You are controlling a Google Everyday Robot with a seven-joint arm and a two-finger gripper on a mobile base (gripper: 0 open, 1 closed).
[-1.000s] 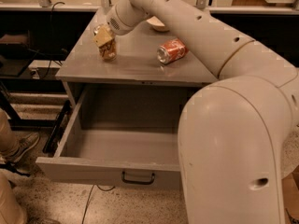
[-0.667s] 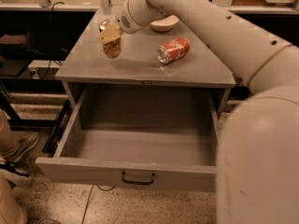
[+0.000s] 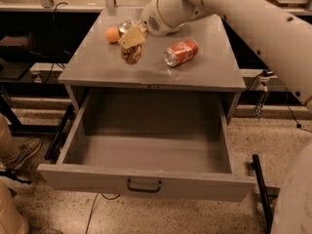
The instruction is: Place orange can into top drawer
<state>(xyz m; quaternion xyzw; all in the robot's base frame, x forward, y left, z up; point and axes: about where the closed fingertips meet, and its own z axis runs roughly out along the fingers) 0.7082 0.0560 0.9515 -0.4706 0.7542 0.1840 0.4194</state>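
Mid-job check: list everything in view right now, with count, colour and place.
orange can: one, tan-orange with brown markings, held above the cabinet top's front left.
red-orange can: one, red-orange, on its side, cabinet top centre.
orange ball: one, orange, cabinet top, rear left.
top drawer: one, grey, pulled open, visible interior bare.
cabinet top: one, grey, above the drawer.
shoe: one, dull brown, floor, far left.
arm: one, cream, reaching from upper right.
gripper: one, tan, shut on the orange can.
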